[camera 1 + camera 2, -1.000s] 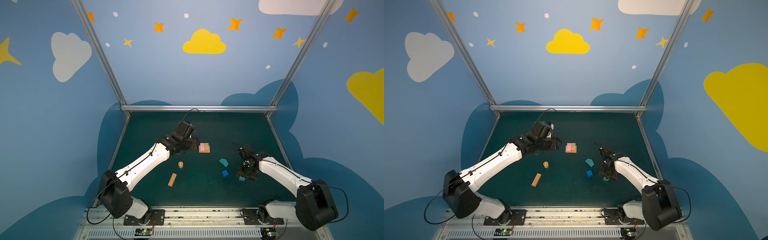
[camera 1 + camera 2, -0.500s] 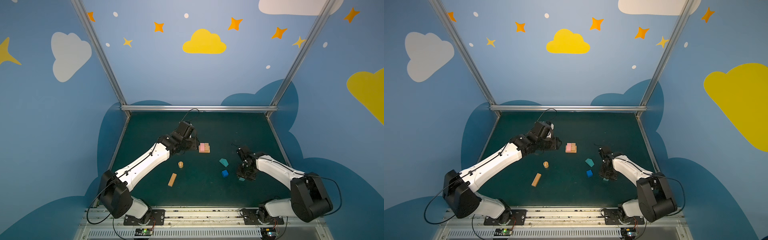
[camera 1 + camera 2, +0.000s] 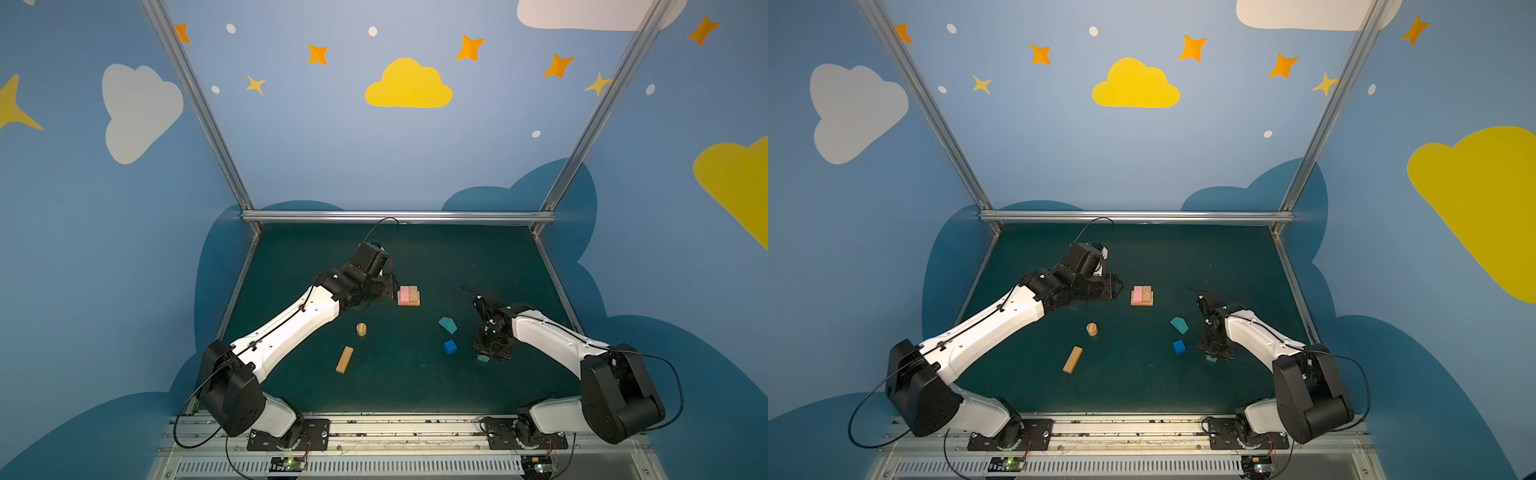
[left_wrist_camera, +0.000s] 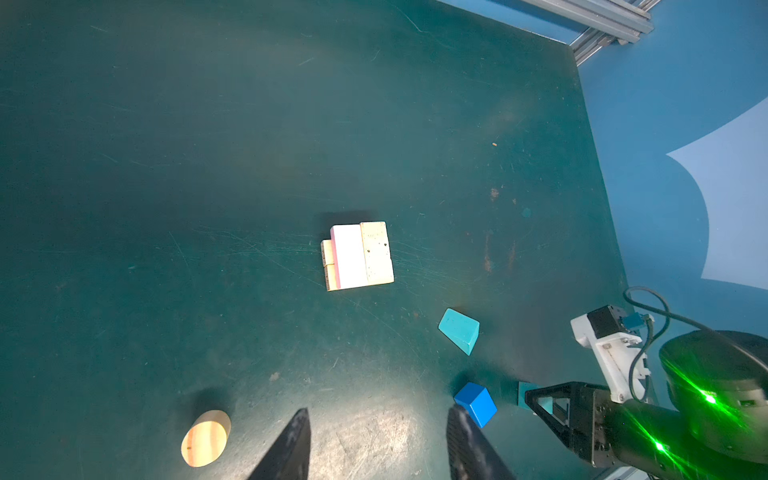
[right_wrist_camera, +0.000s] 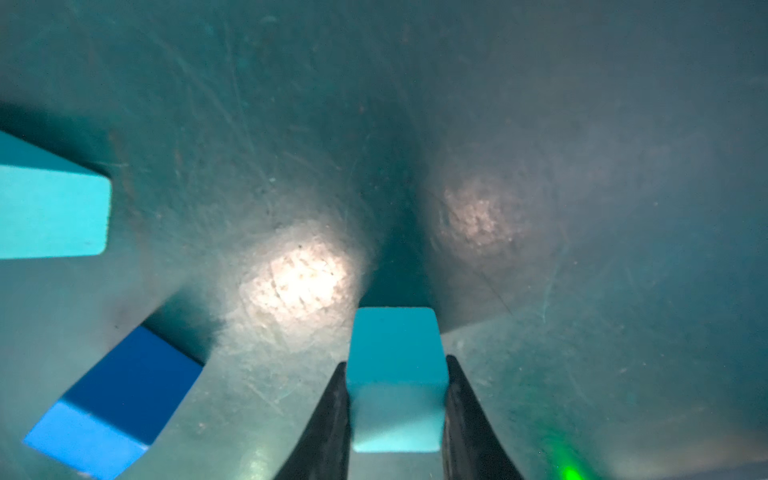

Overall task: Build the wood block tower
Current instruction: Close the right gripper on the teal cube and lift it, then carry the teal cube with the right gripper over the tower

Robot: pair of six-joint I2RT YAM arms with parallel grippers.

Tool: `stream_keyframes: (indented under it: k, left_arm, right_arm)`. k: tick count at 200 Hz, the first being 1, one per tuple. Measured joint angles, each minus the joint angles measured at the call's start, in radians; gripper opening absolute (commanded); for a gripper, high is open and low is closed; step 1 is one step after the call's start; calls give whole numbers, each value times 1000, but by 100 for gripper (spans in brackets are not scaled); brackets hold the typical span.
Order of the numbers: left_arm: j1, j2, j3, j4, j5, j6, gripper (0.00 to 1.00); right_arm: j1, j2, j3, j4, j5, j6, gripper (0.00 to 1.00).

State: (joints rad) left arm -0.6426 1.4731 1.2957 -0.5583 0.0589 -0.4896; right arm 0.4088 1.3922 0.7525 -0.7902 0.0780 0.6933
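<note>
A low stack (image 3: 408,295) of tan bars with a pink bar on top sits mid-table, also in the left wrist view as the stack (image 4: 358,255). My left gripper (image 4: 380,410) hovers open and empty just left of it. My right gripper (image 5: 397,360) is down at the table with both fingers pressed on the sides of the teal cube (image 5: 395,374), which in a top view peeks out as the teal cube (image 3: 483,358). The blue cube (image 3: 449,346) and the teal house-shaped piece (image 3: 447,324) lie just left of it. A tan cylinder (image 3: 361,329) and a tan bar (image 3: 344,359) lie front left.
The dark green table (image 3: 415,395) is bounded by a metal rail (image 3: 399,216) at the back and slanted rails at both sides. Both arm bases stand on the front rail (image 3: 399,428).
My right gripper's fingers have closed in onto the teal cube, and its arm has shifted slightly. The left arm and all other blocks have stayed put.
</note>
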Motion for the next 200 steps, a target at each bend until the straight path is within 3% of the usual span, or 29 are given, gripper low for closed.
stream_keyframes:
  k: [29, 85, 200]
  left_arm:
    - [0, 0, 0, 0, -4, 4, 53]
    - [4, 0, 0, 0, 1, 15, 53]
    - [125, -93, -116, -18, -13, 14, 53]
  right_arm:
    - [0, -9, 56, -55, 1, -28, 23]
    - [6, 47, 367, -163, -10, -137, 22]
    - [177, 563, 1002, -254, -71, -257, 18]
